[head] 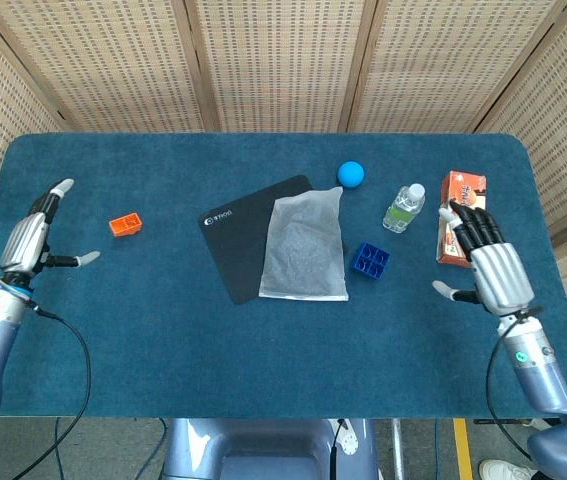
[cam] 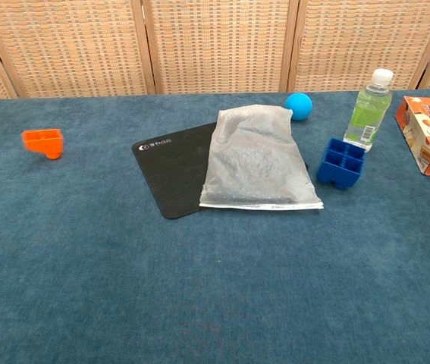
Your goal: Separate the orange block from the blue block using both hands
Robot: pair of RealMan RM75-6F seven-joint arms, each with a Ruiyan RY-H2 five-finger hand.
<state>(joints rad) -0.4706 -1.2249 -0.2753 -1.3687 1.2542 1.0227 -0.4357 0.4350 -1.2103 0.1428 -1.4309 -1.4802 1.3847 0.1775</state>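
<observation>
On the blue-covered bench (head: 263, 340) the orange block (head: 125, 224) lay toward the left, hollow side up, well apart from the blue block (head: 370, 261), which sat right of centre just beside the right edge of the translucent plastic pouch (head: 304, 247). The left hand (head: 31, 238) hung at the far left edge of the scene, fingers spread and holding nothing, clear of the orange block. The right hand (head: 490, 269) was at the right side, likewise spread and empty, its fingertips close to the orange snack box (head: 460, 225). The pouch overlapped a black mat (head: 246, 238). Behind them lay a small blue ball (head: 351, 174), and a clear bottle (head: 403, 208) of green liquid stood between the ball and the box.
</observation>
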